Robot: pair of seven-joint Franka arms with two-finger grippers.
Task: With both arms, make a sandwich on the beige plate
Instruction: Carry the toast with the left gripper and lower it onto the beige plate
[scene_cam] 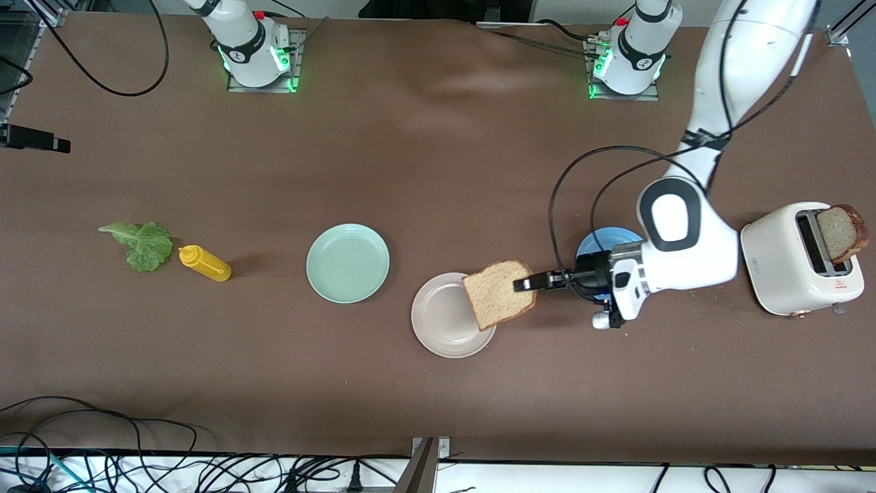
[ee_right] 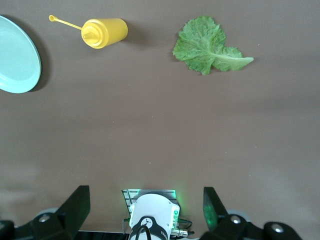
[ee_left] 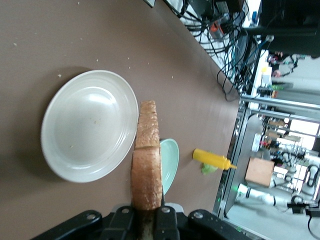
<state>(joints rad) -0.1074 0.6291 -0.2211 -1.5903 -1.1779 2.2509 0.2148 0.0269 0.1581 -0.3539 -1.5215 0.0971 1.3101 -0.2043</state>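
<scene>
Left claw (ee_left: 148,220) clamps a bread slice (ee_left: 147,170) seemingly above the beige plate (ee_left: 65,150).

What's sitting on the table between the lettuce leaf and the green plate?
A yellow squeeze bottle lies on its side between the lettuce leaf and the mint-green plate, close beside the leaf. The front view shows it; the right wrist view does too.

In the front view's centre, a bread slice (scene_cam: 499,293) hangs tilted over the beige plate's (scene_cam: 438,322) edge, clamped by the left gripper (scene_cam: 528,283). A second plate (scene_cam: 348,263) sits just left of centre; bottle (scene_cam: 205,263) and lettuce (scene_cam: 140,244) lie mid-left; the toaster (scene_cam: 801,259) stands mid-right.
</scene>
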